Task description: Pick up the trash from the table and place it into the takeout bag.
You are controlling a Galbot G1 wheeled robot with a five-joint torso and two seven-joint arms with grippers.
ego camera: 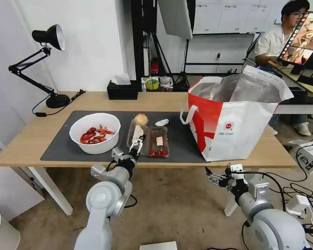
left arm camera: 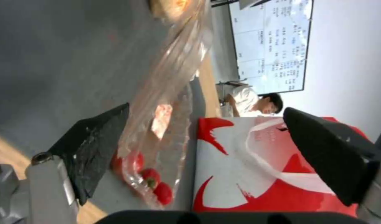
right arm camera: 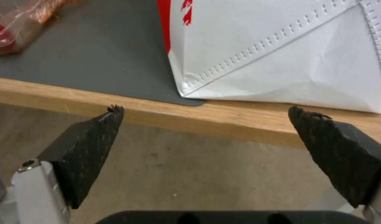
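On the table, a dark mat carries the trash: a white bowl of red crayfish shells, a clear clamshell tray lying open with scraps, an orange-beige lump and a crumpled white tissue. The takeout bag stands open at the mat's right end. My left gripper is open at the tray's near left part. In the left wrist view the tray lies beside one finger, between the spread jaws. My right gripper hangs open below the table's front edge, facing the bag.
A black tissue box and a black desk lamp stand at the table's back. A person sits at another desk behind the bag. Cables and a small white box lie on the floor at the right.
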